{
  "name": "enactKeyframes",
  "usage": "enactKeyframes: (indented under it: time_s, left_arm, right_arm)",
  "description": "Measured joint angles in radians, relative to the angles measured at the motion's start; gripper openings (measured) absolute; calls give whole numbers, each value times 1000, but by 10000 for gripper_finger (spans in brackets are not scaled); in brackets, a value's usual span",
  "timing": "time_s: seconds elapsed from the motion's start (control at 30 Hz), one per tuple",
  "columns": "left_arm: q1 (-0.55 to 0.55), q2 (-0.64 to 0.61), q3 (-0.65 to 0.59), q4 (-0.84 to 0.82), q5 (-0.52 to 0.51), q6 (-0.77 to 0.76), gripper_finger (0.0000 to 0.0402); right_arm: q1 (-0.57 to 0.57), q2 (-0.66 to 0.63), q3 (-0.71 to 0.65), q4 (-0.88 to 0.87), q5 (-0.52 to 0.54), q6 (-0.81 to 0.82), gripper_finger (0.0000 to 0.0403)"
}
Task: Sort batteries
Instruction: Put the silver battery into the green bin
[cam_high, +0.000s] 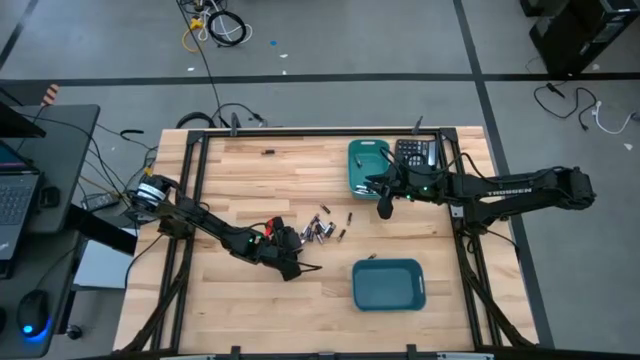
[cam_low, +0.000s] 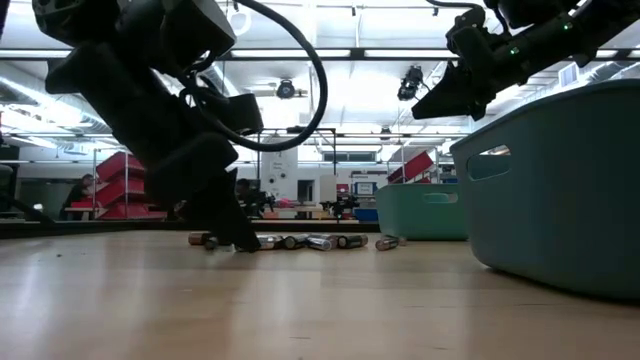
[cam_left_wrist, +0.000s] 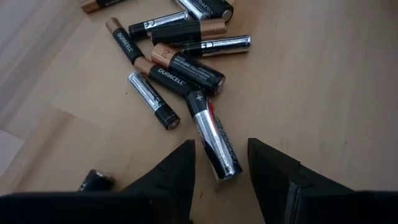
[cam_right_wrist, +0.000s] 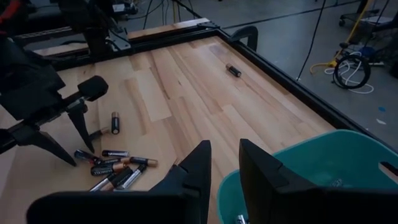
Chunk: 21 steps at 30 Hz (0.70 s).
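Observation:
Several batteries (cam_high: 320, 230), some copper-and-black, some silver-and-black, lie in a loose pile on the wooden table (cam_high: 250, 190). My left gripper (cam_left_wrist: 221, 177) is low at the pile's near-left side. It is open, and its fingers stand on either side of the near end of a silver-and-black battery (cam_left_wrist: 214, 140) that lies flat, apart from both. My right gripper (cam_right_wrist: 225, 168) hangs open over the near rim of the far teal bin (cam_high: 362, 165), with nothing between its fingers. In the high view my left gripper (cam_high: 297, 268) and my right gripper (cam_high: 384, 208) are well apart.
A second teal bin (cam_high: 389, 285) stands near the front right. A black desk telephone (cam_high: 415, 152) lies beside the far bin. Single batteries lie at the far side (cam_high: 268, 152) and near the front bin (cam_high: 371, 256). A black frame (cam_high: 195, 200) edges the table.

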Motion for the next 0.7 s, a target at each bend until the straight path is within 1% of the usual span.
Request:
enactKeyframes:
  time_s: [0.13,0.37,0.47,0.57,0.7]
  left_arm:
    - [0,0,0,-3,0,-10,132]
    - [0,0,0,-6,-2,-21,62]
    - [0,0,0,-7,-5,-25,41]
    - [0,0,0,-5,-7,-27,38]
    - [0,0,-1,8,-6,-21,46]
  right_arm:
    - [0,0,0,-1,0,0,69]
    - [0,0,0,-1,0,-2,69]
    - [0,0,0,-1,0,-3,69]
    - [0,0,0,-1,0,-3,69]
    - [0,0,0,-1,0,-3,69]
